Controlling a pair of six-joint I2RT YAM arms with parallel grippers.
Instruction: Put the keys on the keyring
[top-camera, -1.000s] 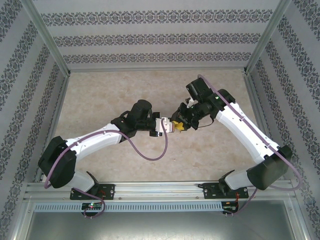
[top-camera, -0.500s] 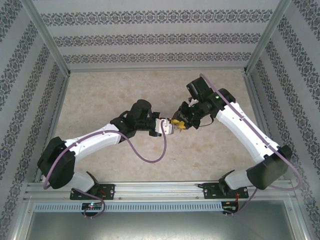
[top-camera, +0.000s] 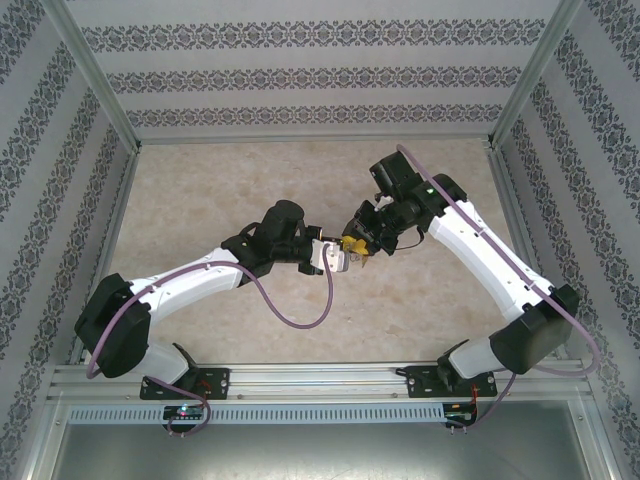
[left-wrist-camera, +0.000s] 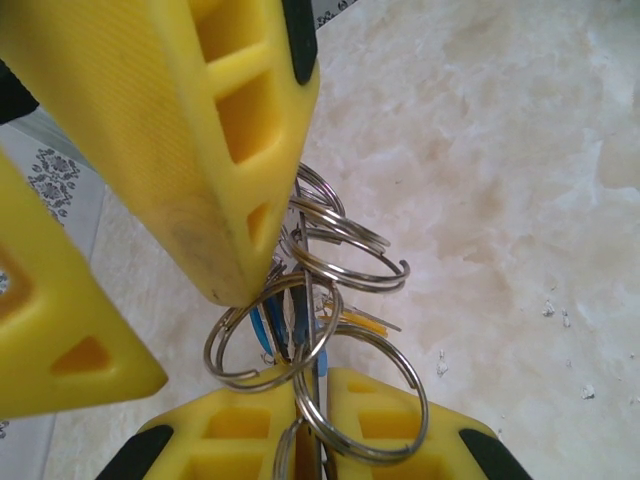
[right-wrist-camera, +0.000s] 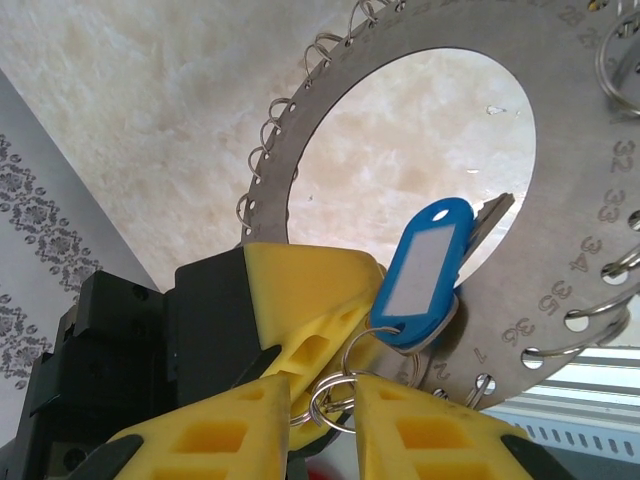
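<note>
From above, your left gripper (top-camera: 335, 258) and right gripper (top-camera: 357, 244) meet nose to nose over the middle of the table (top-camera: 200, 190), both held clear of it. What sits between them is too small to read from up there. Working in the air looks deliberate, since it leaves room on every side.

In the right wrist view the keyring (right-wrist-camera: 580, 110) stands close before the lens, a flat grey disc with numbered holes. The blue key (right-wrist-camera: 425, 270) lies against its face, across the inner edge, with the blade showing behind the tag. Its small split ring (right-wrist-camera: 330, 400) runs down into the narrow gap between your right fingers (right-wrist-camera: 225, 430), which are part open around it. I judge you aim for the ring and not the tag because the ring is the part that must hook on.

In the left wrist view your left gripper's pads sit at the bottom edge, pressed together on the thin edge of the keyring. I take that arm as your vice. The wire loops (left-wrist-camera: 345, 238) fan out just above the grip, and the right gripper's fingers reach in among them from the upper left. A thin yellow sliver among the loops may be the yellow key (left-wrist-camera: 360, 322), but you cannot tell whether it is hooked on
</note>
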